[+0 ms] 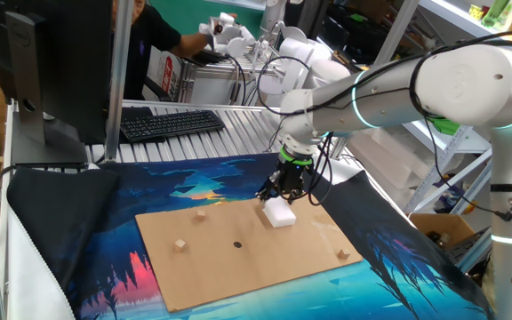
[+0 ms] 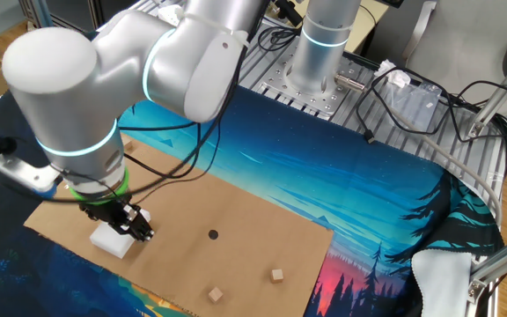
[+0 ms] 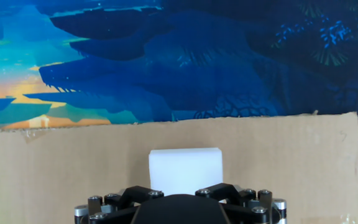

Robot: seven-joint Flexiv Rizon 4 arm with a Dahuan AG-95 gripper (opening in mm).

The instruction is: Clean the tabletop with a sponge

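Nearest the hand camera is my own gripper [image 3: 179,205], its dark housing and bolt heads filling the bottom edge; the sponge [image 3: 185,171] sits directly ahead of it, white and square-cut, resting on the tabletop [image 3: 73,168]. Fingertips are hidden in every view, so I cannot tell whether the jaws are spread or closed, nor whether they already touch the foam; from the side views the gripper [image 1: 284,193] is right at the sponge [image 1: 279,212], apparently just above or against it. Judged step: secure the sponge before any wiping. To do it well: centre the block between the fingers, come straight down, grip low enough that the foam does not twist out, press lightly. Working left to right from my gripper in the one fixed view: two small tan cubes [image 1: 180,244] lie well off to its left, the dark spot [image 1: 236,244] nearer, another cube [image 1: 343,255] off to its right near the board's edge. Sweeps should carry these towards one edge. The board lies on a blue-and-pink patterned cloth [image 1: 398,267], which may slip. Behind: a keyboard [image 1: 172,123], a monitor, shelving, a person.
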